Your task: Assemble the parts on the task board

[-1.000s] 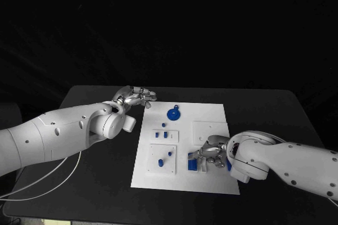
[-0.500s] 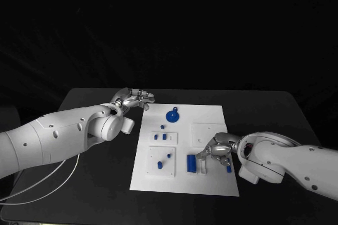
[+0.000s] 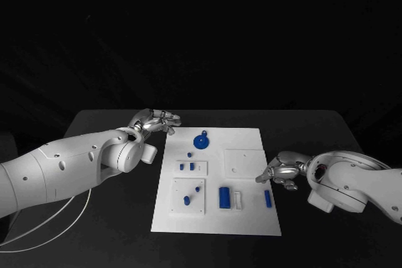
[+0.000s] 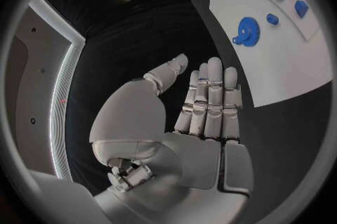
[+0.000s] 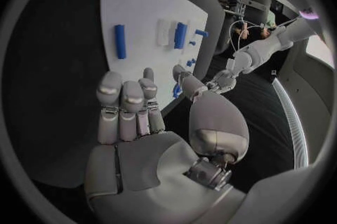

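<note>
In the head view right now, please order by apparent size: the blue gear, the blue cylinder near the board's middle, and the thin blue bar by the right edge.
1. blue gear, largest.
2. blue cylinder.
3. thin blue bar, smallest.
The gear and the cylinder look close in size; the order between them is unsure.

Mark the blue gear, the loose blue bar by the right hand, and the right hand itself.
blue gear [image 3: 201, 141]: head view, centre of the disc.
loose blue bar [image 3: 268, 199]: head view, middle of its length.
right hand [image 3: 282, 174]: head view, middle of the hand.

Matt white task board, glossy blue plastic parts, matt black table.
</note>
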